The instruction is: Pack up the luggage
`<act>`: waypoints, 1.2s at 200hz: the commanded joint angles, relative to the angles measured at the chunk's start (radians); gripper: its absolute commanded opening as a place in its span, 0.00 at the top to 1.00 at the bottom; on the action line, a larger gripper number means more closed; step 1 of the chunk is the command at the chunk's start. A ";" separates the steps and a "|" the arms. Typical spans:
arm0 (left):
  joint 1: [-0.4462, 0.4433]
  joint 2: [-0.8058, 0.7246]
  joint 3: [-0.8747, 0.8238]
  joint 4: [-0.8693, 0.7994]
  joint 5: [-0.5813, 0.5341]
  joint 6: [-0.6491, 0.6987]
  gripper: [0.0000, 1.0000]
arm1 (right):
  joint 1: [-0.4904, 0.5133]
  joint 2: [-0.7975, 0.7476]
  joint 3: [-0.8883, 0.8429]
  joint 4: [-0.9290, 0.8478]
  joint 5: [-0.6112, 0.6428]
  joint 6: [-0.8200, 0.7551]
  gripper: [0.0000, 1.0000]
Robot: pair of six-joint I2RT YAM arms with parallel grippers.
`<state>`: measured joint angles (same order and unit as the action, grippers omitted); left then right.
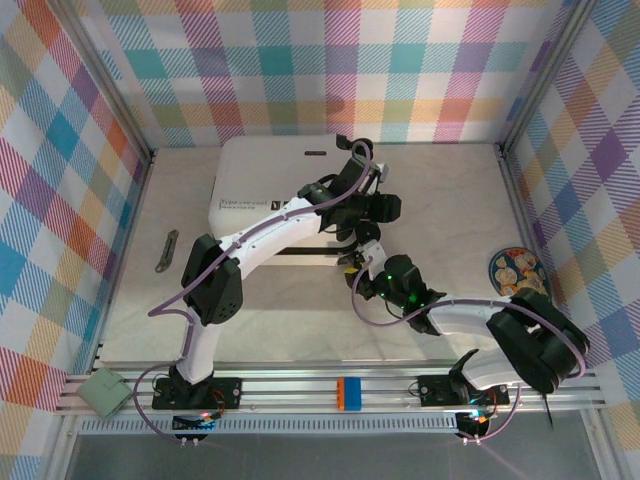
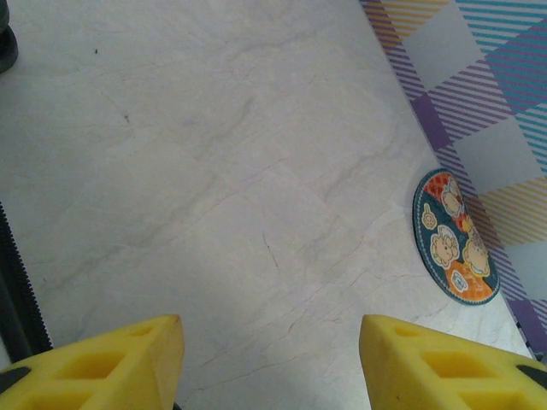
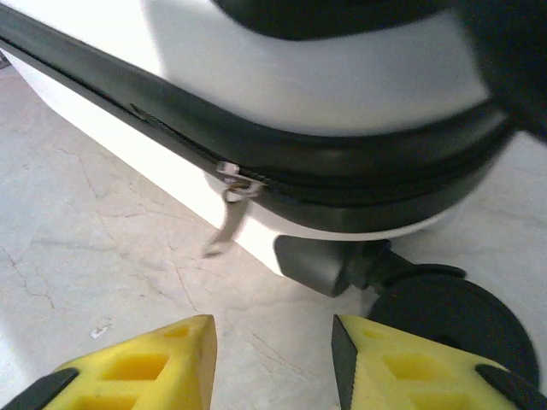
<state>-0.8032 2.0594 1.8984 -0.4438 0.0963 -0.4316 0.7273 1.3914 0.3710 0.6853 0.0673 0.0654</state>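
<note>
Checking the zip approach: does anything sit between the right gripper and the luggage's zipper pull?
Nothing visible does. Bare table lies between the open right gripper and the zipper pull hanging from the seam of the luggage. The wheel sits off to the right, beside that path.

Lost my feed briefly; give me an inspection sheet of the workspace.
Surface: pale marbled table.
Job's things: suitcase closed, lying flat at the far middle; zip pull hangs near a wheel.
Clutter: round printed plate by the right wall; small dark strip on the left.
Grippers: left gripper open over the table; right gripper open, facing the zip pull.
Cables: purple cables along both arms, looping loose.
Surroundings: plaid walls on three sides.
</note>
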 commanded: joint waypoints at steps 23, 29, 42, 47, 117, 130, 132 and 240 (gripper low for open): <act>0.057 0.026 0.024 -0.149 -0.062 -0.031 0.43 | 0.029 0.089 0.062 0.136 0.054 -0.006 0.54; 0.056 0.026 0.024 -0.150 -0.060 -0.032 0.43 | 0.030 0.099 0.068 0.143 0.056 -0.007 0.54; 0.055 0.026 0.023 -0.150 -0.062 -0.032 0.43 | 0.029 0.118 0.084 0.148 0.052 -0.010 0.53; 0.055 0.025 0.023 -0.150 -0.063 -0.033 0.43 | 0.029 0.125 0.091 0.148 0.052 -0.013 0.53; 0.047 0.023 0.018 -0.145 -0.063 -0.042 0.44 | 0.028 0.216 0.157 0.195 0.077 -0.007 0.60; 0.046 0.021 0.011 -0.141 -0.062 -0.044 0.44 | 0.028 0.211 0.160 0.194 0.069 0.001 0.63; 0.046 0.020 0.010 -0.140 -0.063 -0.044 0.44 | 0.029 0.208 0.160 0.195 0.069 0.003 0.63; 0.042 0.002 0.017 -0.135 -0.063 -0.022 0.44 | 0.026 0.136 0.099 0.161 0.058 -0.011 1.00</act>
<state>-0.7811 2.0594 1.9156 -0.4870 0.0776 -0.4526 0.7540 1.5627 0.4889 0.8219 0.1379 0.0654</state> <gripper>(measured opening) 0.563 0.065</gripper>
